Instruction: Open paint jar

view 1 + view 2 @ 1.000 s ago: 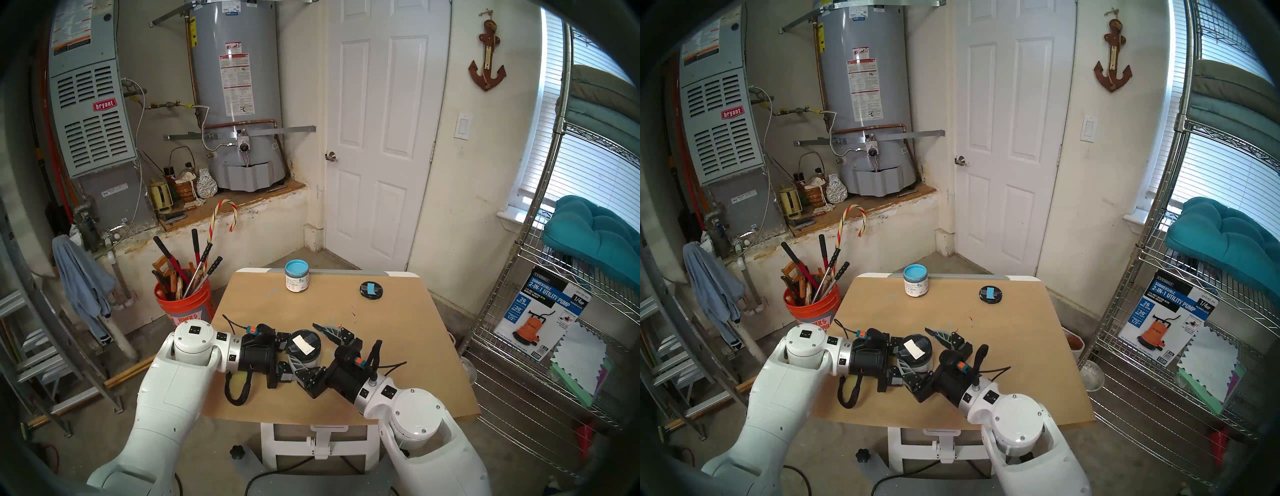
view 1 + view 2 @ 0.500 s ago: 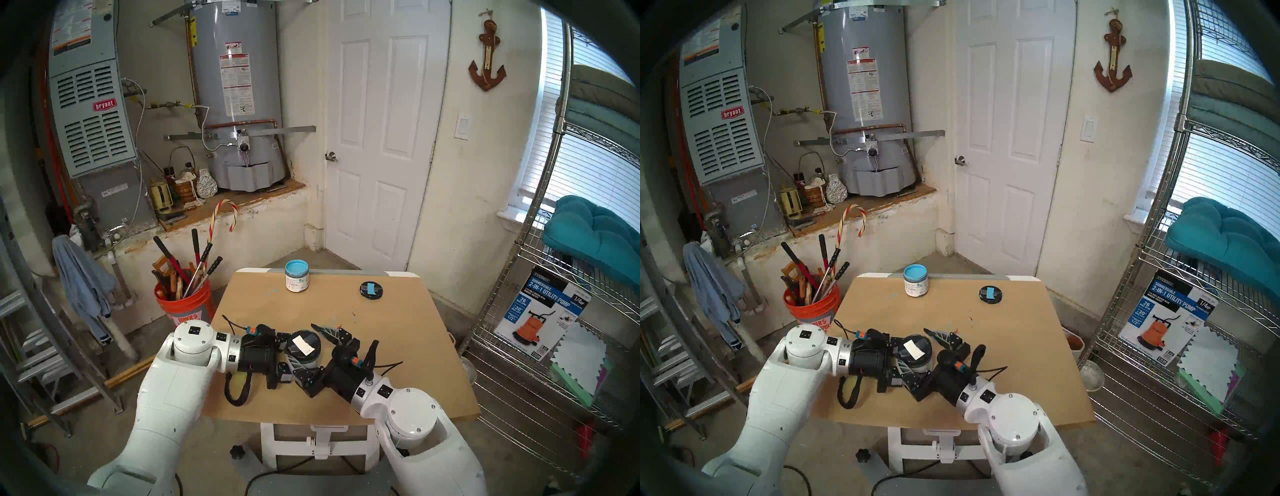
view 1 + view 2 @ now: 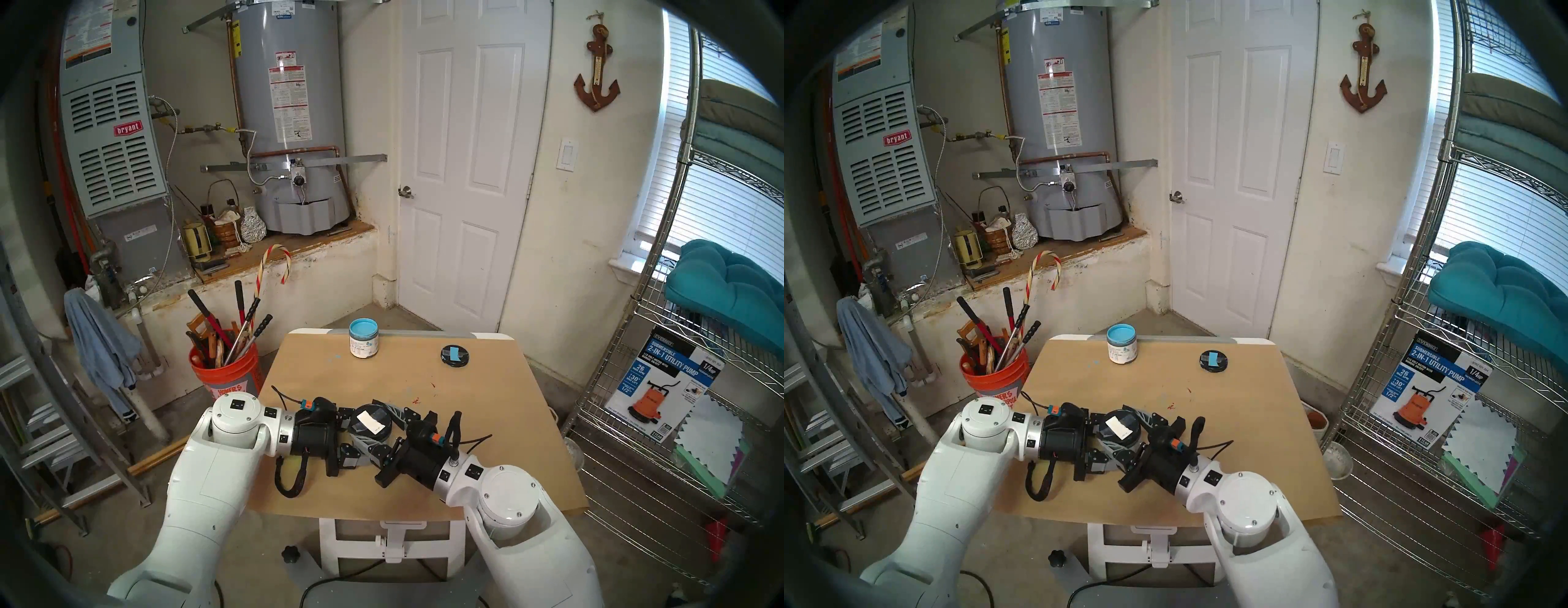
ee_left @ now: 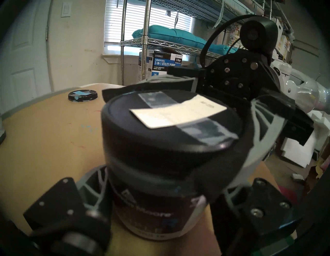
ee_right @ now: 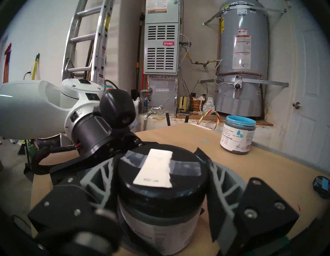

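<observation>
On the bench's (image 3: 488, 446) front half, the left end effector (image 3: 360, 429) clamps the paint jar (image 4: 151, 219) steady while the right end effector (image 3: 384, 429) has closed around its lid (image 5: 160, 177) to twist.

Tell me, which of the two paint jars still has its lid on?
The near jar, between both end effectors, wears a black lid with white tape. The far jar is open, showing blue paint.

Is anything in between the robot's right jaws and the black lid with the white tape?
No. The right gripper has its jaws on both sides of the black lid, with nothing between. The left gripper holds the paint jar lower down.
</observation>
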Available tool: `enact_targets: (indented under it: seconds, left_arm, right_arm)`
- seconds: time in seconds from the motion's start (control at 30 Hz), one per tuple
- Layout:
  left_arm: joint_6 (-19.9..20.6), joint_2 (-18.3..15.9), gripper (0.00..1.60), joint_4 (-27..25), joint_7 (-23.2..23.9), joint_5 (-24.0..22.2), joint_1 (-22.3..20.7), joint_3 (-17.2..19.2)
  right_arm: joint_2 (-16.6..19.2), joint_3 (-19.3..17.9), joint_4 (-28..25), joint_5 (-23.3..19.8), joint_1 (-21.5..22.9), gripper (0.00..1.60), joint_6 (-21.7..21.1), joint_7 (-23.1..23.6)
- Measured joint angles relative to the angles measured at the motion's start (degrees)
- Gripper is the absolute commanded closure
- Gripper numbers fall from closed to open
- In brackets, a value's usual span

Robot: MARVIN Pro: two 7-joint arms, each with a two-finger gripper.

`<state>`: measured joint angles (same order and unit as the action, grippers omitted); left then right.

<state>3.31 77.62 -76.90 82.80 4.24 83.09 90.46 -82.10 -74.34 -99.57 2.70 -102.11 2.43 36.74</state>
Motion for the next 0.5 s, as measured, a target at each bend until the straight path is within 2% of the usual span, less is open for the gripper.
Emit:
enact_targets:
  seconds: [0.13, 0.27, 0.5]
  left_arm:
    - [0.4, 0.0, 1.60, -0.2, 0.0, 0.1, 0.0, 0.0]
    - [0.6, 0.0, 1.60, -0.3, 0.1, 0.1, 0.0, -0.1]
    - [0.8, -0.1, 1.60, -0.4, 0.1, 0.2, 0.0, -0.1]
  right_arm:
    - [0.9, -0.8, 1.9, -2.5, 2.2, 1.39, 0.1, 4.5]
    - [1.8, -1.5, 4.1, -5.0, 4.7, 1.49, -0.2, 9.3]
    - [2.8, -1.7, 7.7, -7.4, 8.8, 1.53, -0.9, 15.8]
